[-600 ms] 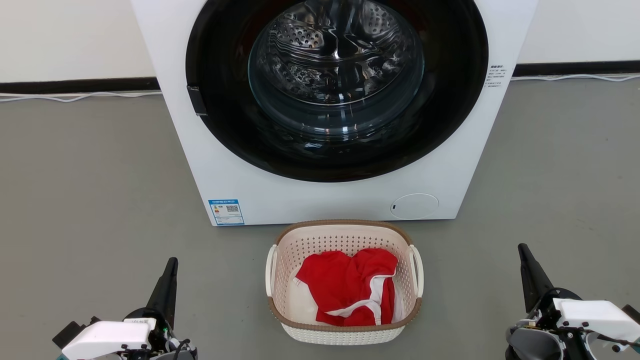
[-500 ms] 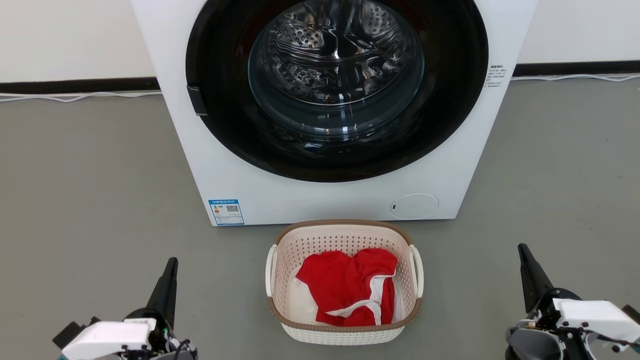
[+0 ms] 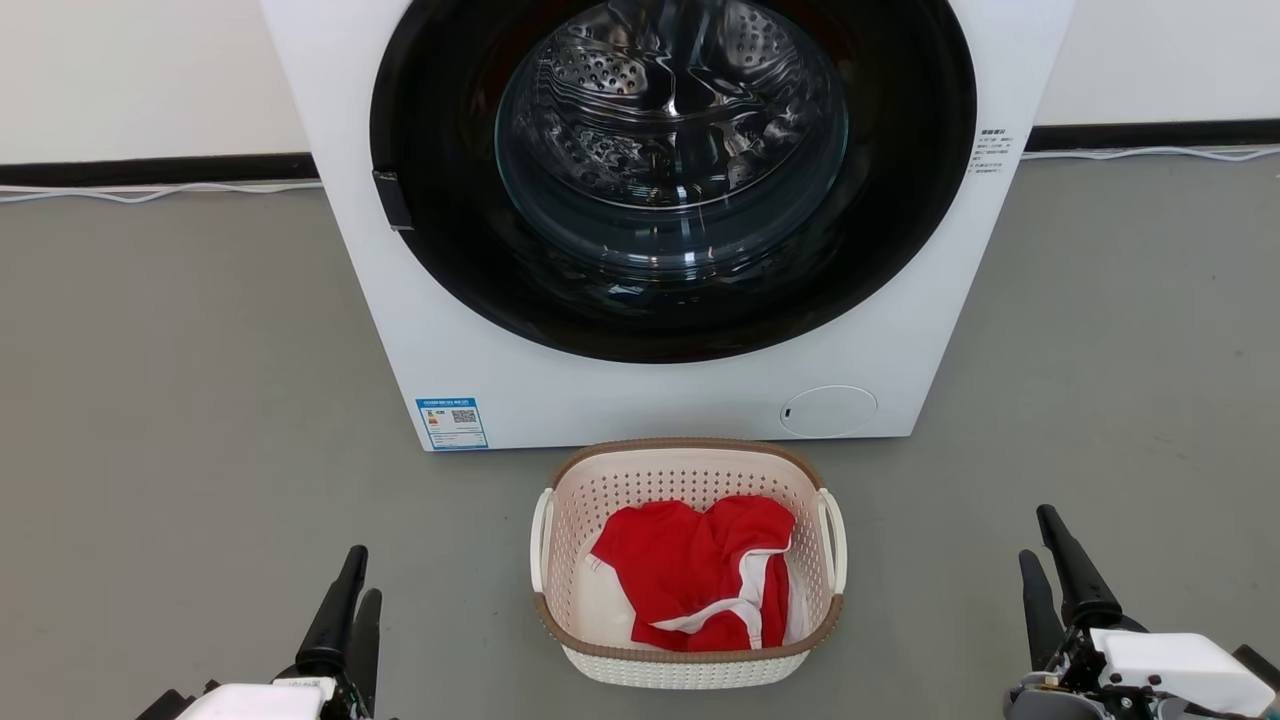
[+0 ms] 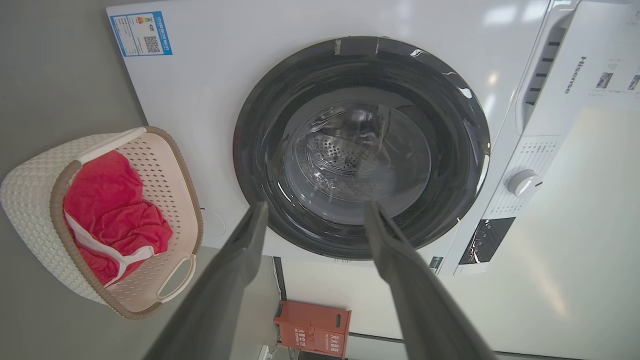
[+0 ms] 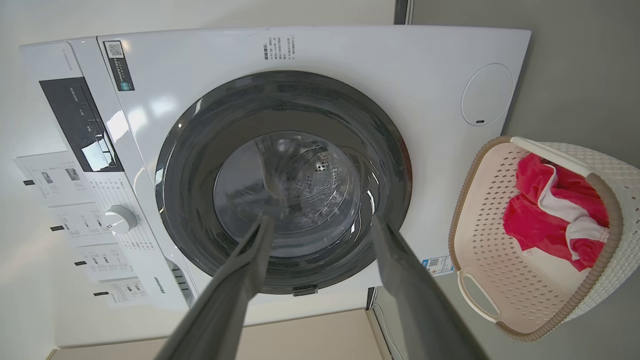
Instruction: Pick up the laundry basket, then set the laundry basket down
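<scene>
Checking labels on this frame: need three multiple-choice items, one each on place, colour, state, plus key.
1. Where is the laundry basket? A) on the floor before the washing machine; B) inside the drum; C) atop the machine.
2. What colour is the garment in it? A) blue; B) red with white trim; C) black.
3. Left gripper and right gripper? A) both open, empty; B) both shut on handles; C) left shut on rim.
Key: 1 A, it stands at the machine's foot; 2 B, red cloth, white edging; 3 A, fingers spread, nothing between.
</scene>
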{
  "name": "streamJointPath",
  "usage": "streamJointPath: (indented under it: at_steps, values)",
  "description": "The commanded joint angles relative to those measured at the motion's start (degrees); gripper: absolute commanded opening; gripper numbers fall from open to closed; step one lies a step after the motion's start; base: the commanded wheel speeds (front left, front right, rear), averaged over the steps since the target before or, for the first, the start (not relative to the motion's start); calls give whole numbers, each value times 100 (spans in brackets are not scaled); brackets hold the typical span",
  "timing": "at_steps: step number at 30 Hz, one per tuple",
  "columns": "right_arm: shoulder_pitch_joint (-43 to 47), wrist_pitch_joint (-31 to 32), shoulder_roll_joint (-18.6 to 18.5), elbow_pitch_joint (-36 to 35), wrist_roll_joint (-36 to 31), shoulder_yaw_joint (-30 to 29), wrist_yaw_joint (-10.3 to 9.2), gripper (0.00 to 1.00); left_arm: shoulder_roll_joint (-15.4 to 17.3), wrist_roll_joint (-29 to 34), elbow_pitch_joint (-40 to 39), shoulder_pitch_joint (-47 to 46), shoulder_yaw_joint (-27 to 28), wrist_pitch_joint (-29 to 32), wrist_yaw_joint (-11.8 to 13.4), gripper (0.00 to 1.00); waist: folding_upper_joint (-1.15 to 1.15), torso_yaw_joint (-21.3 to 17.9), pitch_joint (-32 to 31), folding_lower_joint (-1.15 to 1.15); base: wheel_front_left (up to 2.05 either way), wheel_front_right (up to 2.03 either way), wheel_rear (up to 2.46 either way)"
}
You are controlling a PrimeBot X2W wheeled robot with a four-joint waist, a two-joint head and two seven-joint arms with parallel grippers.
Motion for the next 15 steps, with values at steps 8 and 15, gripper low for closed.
streamJointPath:
  at_steps: [8, 15]
  values:
    - [-127, -208, -61, -239, -510, 77, 11, 100, 40, 277, -118, -237, -95, -160, -14, 100, 0, -10, 7, -2, 0, 0, 0]
    - [-137, -343, -78, -279, -1271, 135, 14, 100, 47, 725, -62, -272, -159, -294, -20, 100, 0, -22, 2, -2, 0, 0, 0]
